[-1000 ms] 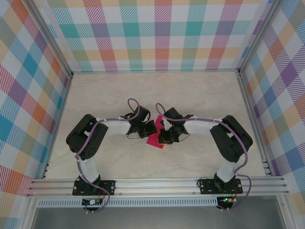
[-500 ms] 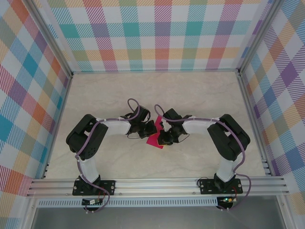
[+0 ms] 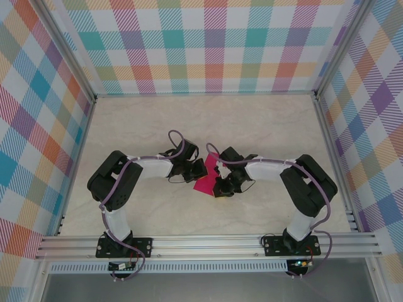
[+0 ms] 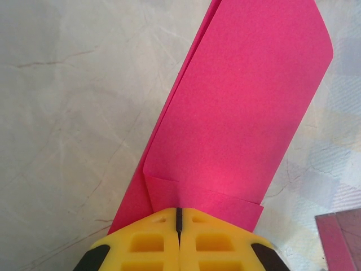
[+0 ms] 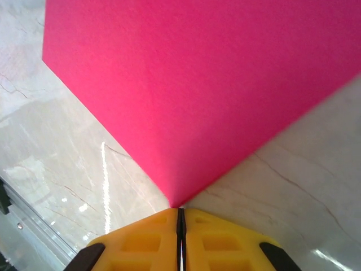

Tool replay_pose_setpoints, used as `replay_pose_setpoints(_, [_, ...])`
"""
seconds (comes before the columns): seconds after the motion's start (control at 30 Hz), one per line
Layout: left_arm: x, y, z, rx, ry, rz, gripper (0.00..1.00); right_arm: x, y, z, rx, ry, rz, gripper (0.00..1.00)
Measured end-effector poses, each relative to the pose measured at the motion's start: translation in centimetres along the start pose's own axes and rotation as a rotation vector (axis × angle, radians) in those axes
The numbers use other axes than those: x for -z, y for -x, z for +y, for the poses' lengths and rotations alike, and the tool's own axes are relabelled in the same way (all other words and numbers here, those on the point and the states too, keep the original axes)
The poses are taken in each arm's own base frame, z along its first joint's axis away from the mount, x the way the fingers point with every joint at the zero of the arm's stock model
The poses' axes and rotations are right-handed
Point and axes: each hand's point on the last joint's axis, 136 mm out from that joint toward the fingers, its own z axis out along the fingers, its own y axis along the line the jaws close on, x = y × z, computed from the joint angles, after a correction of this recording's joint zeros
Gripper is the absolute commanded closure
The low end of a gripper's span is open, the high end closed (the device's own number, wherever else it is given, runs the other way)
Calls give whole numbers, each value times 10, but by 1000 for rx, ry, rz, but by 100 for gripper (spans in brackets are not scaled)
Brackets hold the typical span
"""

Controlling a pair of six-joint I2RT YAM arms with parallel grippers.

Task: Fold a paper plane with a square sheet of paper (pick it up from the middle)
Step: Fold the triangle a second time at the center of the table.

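Right tool (image 5: 180,213) shifted slightly rightward, at corner of folded pink sheet (image 4: 237,113); left tool (image 4: 178,212) pinches its folded edge; likely tensioning for next crease.

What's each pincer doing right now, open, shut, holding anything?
Left pincer: shut on the pink paper.
Right pincer: slightly open at a corner of the pink paper.

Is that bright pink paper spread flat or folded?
Folded. The magenta-pink paper sheet shows doubled layers along one edge and a creased flap near the bottom.
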Motion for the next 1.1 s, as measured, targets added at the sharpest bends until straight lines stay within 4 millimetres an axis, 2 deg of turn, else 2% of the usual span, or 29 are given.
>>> replay_pose_setpoints(0.2, [0,0,0,0,0,0,95,20,20,16,15,14,-108,89])
replay_pose_setpoints(0.33, [0,0,0,1,-1,0,95,16,42,20,3,5,-143,89])
replay_pose_setpoints(0.43, [0,0,0,3,-1,0,95,7,49,15,-20,-12,-146,89])
replay_pose_setpoints(0.63, [0,0,0,3,-1,1,95,-5,48,6,-56,-30,-124,89])
replay_pose_setpoints(0.87, [0,0,0,6,-1,0,95,-6,45,5,-46,-18,-126,89])
replay_pose_setpoints(1.1, [0,0,0,7,0,0,95,-5,14,1,-12,16,-80,89])
